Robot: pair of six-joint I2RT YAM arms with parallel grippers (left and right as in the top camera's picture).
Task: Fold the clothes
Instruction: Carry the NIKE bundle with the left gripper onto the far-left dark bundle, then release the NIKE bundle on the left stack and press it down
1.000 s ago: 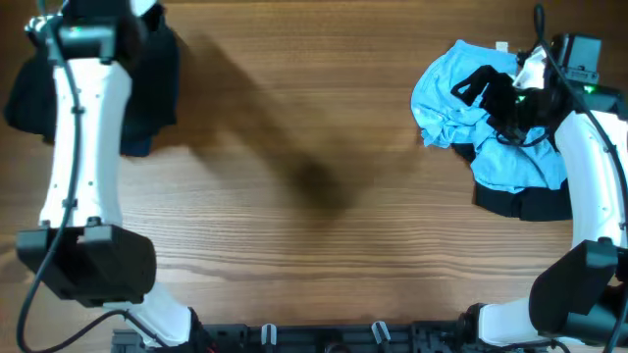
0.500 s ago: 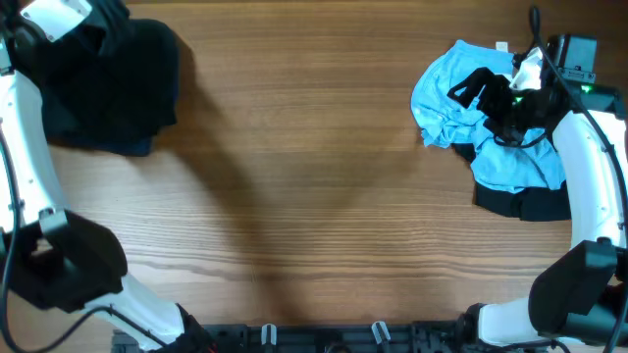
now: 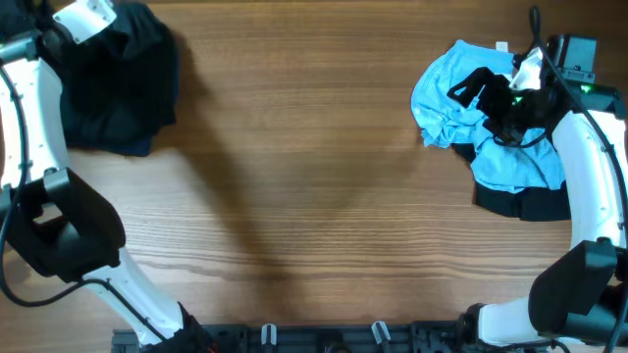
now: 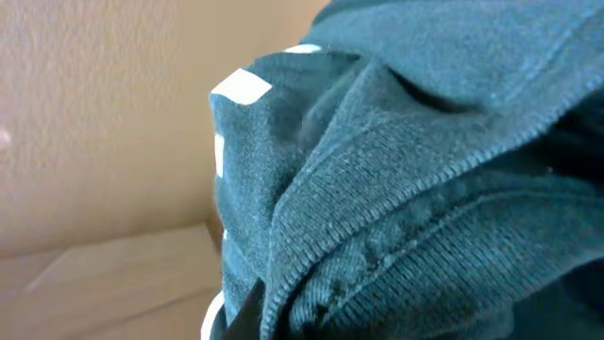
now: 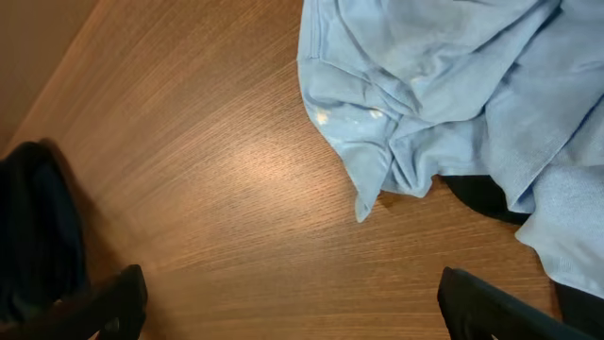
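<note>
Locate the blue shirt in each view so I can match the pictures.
Overhead: blue shirt crumpled at upper right.
Left wrist: not in it; only dark fabric up close.
Right wrist: top right, running off the frame.
Shared landmark: black cloth under the shirt's edge, seen overhead and in right wrist.

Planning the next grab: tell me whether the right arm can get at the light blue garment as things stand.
Probably yes. The right gripper hangs right over the light blue garment, jaws open and empty, and nothing lies on top of the cloth. Only a dark garment peeks out from under it.
</note>
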